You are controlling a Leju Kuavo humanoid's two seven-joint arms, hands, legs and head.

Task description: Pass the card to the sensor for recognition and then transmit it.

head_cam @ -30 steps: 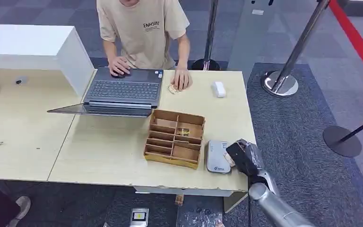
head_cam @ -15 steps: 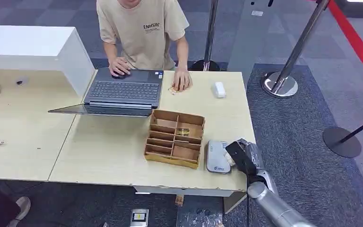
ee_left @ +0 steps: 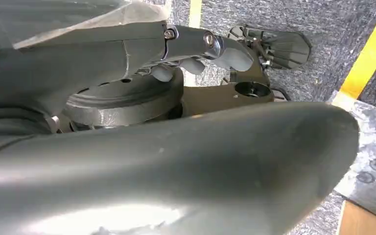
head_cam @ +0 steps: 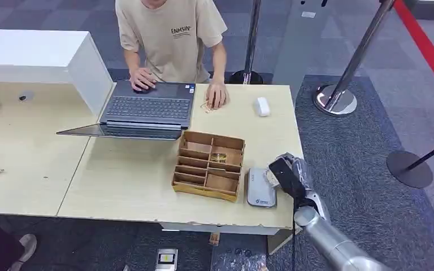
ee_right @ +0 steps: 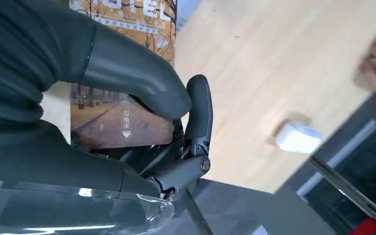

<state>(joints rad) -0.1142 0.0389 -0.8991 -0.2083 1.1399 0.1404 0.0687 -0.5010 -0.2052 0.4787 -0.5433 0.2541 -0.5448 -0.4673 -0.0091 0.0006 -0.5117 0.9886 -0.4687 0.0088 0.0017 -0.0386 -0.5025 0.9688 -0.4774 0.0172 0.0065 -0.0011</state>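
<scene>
Right hand holds the card at the sensor.

The right hand pinches the card between thumb and fingers, just beside the grey sensor at the near right edge of the surface. The left hand is empty. Left of the sensor stands a wooden divided tray. Farther back lie a laptop and a white mouse, with a person's hand between them.

The right hand has carried the card slightly farther over the sensor.
</scene>
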